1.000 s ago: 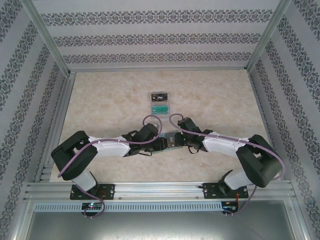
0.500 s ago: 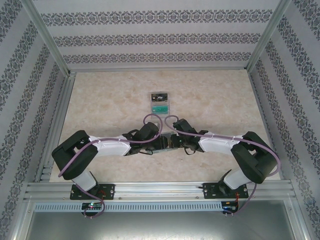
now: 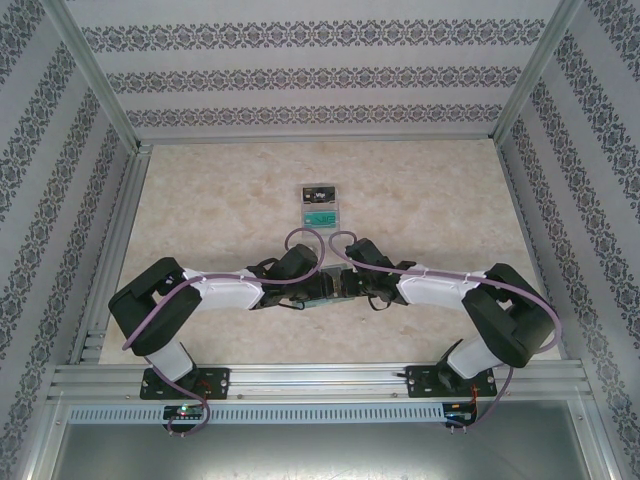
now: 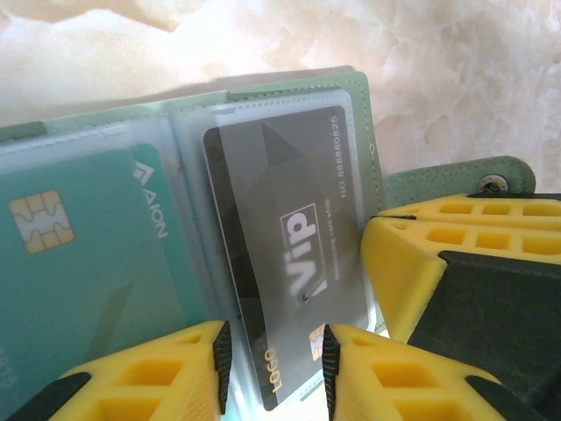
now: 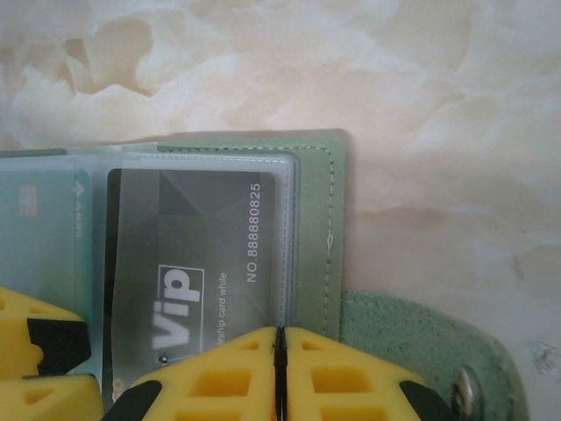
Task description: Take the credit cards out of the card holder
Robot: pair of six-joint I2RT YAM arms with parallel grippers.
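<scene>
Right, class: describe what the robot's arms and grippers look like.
The left arm and right arm have white shells, black joints, and a purple cable running along each. The left gripper and right gripper have yellow fingers with ribbed cut-outs and black pads.

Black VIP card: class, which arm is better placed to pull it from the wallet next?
Probably left: the left gripper straddles the black card at its near end, while the right gripper is shut at the wallet edge.
</scene>
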